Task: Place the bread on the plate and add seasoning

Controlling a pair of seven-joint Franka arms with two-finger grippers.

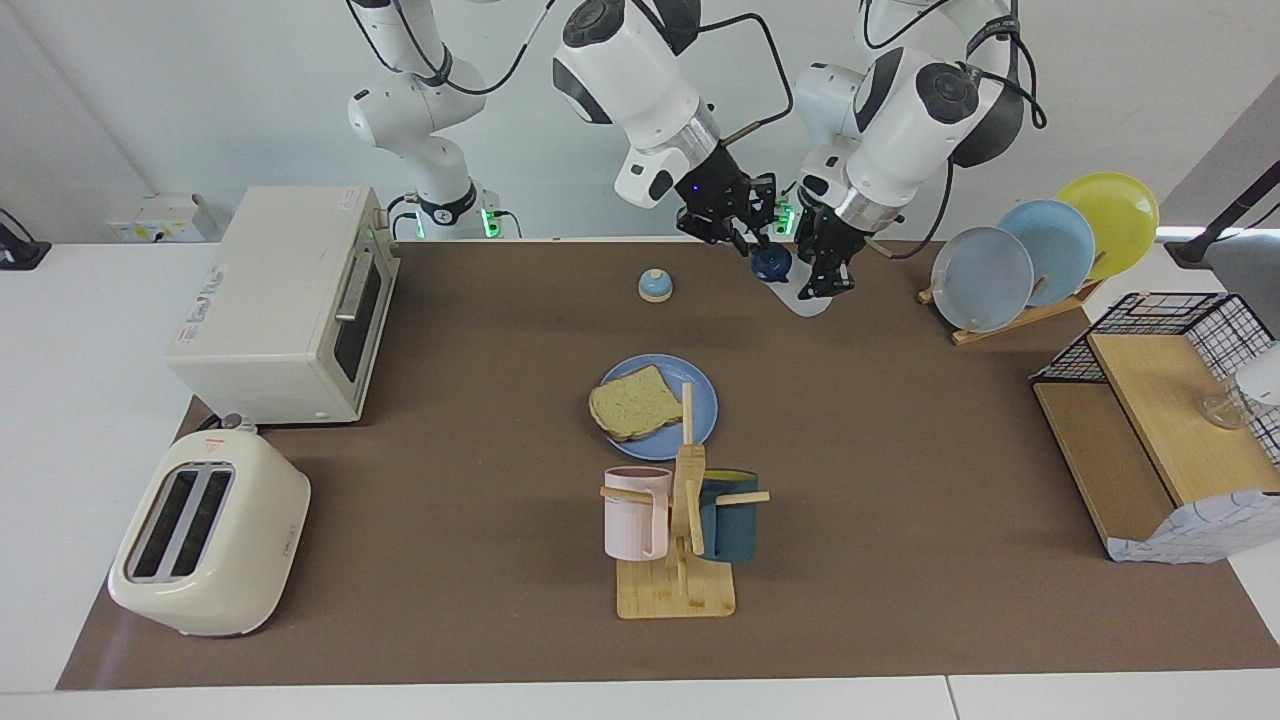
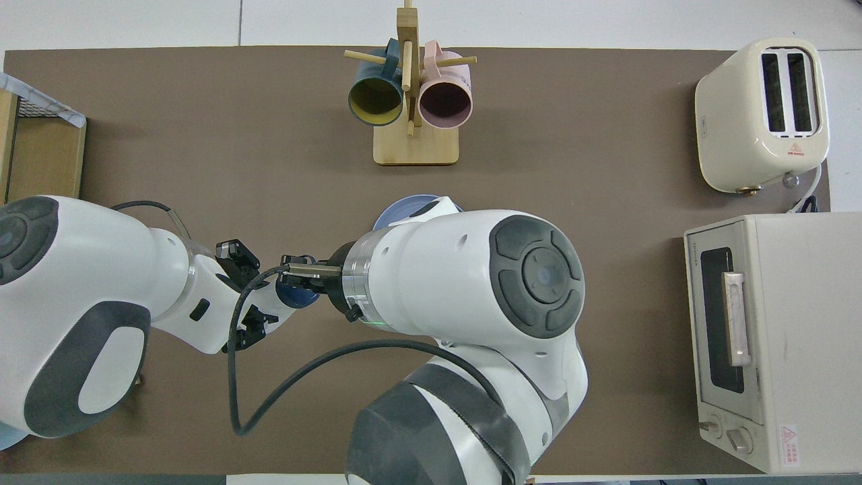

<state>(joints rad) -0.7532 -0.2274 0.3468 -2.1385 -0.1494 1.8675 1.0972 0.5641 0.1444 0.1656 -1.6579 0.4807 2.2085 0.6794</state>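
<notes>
Nearest your facing camera: mug rack (image 1: 677,545), pink and teal mugs hung on it. Just nearer to the robots than the rack you have the plate (image 1: 700,400), with the bread (image 1: 634,402) lying flat on it. Nearer still to the robots than the plate: bell (image 1: 655,285). Over the mat beside the bell, left gripper (image 1: 826,268) clenched on the seasoning (image 1: 800,285), held tilted. Right gripper (image 1: 742,232) sits at its dark cap; you cannot tell its finger state.
</notes>
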